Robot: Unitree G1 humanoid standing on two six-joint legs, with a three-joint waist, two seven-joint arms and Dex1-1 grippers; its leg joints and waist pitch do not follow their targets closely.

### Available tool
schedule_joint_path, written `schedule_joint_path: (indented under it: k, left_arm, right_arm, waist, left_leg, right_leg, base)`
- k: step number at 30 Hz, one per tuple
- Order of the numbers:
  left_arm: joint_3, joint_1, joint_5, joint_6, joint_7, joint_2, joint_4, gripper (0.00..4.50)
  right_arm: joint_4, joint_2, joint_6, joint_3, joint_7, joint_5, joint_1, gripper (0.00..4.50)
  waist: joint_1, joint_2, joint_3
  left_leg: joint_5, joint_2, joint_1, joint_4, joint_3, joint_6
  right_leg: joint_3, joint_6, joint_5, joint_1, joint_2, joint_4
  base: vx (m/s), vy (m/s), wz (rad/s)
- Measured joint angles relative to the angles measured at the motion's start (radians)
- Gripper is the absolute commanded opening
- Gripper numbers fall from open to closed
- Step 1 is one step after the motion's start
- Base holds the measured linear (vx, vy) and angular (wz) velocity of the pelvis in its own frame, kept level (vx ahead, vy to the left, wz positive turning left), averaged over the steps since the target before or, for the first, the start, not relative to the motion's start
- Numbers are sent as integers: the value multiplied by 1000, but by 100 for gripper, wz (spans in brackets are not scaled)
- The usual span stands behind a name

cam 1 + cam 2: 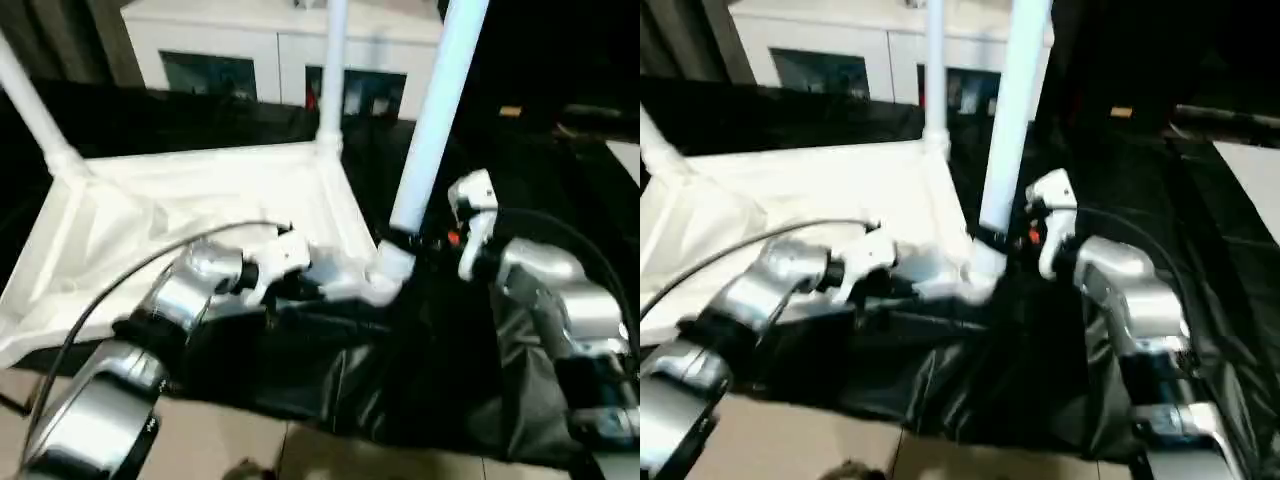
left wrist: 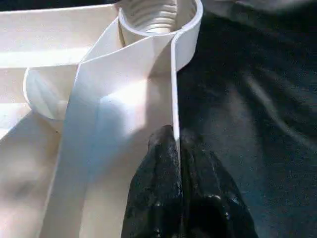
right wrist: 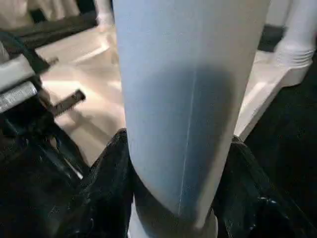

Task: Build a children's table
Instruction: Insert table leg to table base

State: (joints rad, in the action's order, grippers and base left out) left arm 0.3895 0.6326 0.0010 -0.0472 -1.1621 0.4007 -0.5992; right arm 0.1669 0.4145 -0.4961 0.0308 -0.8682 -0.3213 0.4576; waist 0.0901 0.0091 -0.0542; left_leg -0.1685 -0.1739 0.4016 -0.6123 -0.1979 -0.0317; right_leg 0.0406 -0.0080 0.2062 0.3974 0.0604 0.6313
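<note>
Tabletop (image 1: 200,215) rim is pinched by the left tool (image 2: 174,148) to steady it while the right tool (image 3: 178,198) clamps the near-corner leg (image 1: 430,120) upright in its socket.

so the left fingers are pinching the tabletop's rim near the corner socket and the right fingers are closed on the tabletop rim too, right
Not quite. The left fingers do pinch the tabletop rim near the corner socket, but the right fingers are closed around the leg standing in the near corner, not the rim. The right wrist view shows the tube between them.
</note>
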Motion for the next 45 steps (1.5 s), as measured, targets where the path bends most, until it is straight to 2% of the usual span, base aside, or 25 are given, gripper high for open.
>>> schedule_joint_path:
  k: [4,12,17,21,28,37,41,45]
  left_arm:
    - [-1,-64,3,-46,20,8,113,0]
    - [0,-85,25,-64,57,8,148,0]
    - [3,-86,27,-84,53,14,165,0]
    - [4,-83,36,-86,52,15,164,0]
    - [10,-79,42,-93,53,13,163,0]
    - [10,-78,53,-90,63,14,161,0]
    - [11,-78,53,-83,62,7,159,0]
    - [11,-79,51,-79,58,6,159,0]
  right_arm:
    - [-30,-1,-27,18,-9,-11,-30,185]
    - [-73,24,-104,22,-39,-38,-35,184]
    - [-89,49,-125,52,-63,-40,-43,184]
    - [-77,37,-122,52,-52,-36,-39,184]
    - [32,-28,-61,19,8,-39,-24,184]
    - [90,-77,-34,-37,34,-76,-32,184]
    - [34,-88,11,-74,38,-104,-118,184]
    - [-22,-107,76,-83,58,-108,-187,184]
  waist:
    - [0,2,1]
    - [-1,2,1]
    - [-2,2,1]
    - [-3,2,1]
    - [-3,2,1]
    - [-6,2,1]
    - [-3,2,1]
    - [0,4,2]
  left_leg:
    - [0,0,-2,0,0,0]
    - [0,1,-5,0,-1,0]
    - [0,0,-6,0,-1,0]
    - [0,0,-9,0,-1,0]
    - [0,1,-13,2,-1,0]
    - [0,1,-16,3,-1,0]
    - [0,1,-16,5,-1,0]
    - [0,1,-17,10,-1,-1]
  right_leg:
    - [0,0,0,-2,0,0]
    - [-1,0,0,-5,1,-1]
    - [-1,1,0,-5,1,-1]
    - [-1,1,0,-8,1,-1]
    - [-1,1,1,-12,1,-3]
    - [-1,1,0,-14,1,-4]
    - [-1,1,1,-14,1,-7]
    - [0,1,1,-15,1,-11]
  base:
    - [0,0,0]
    - [0,0,0]
    - [0,0,0]
    - [0,0,0]
    - [0,0,0]
    - [0,0,0]
    - [0,0,0]
    - [0,0,0]
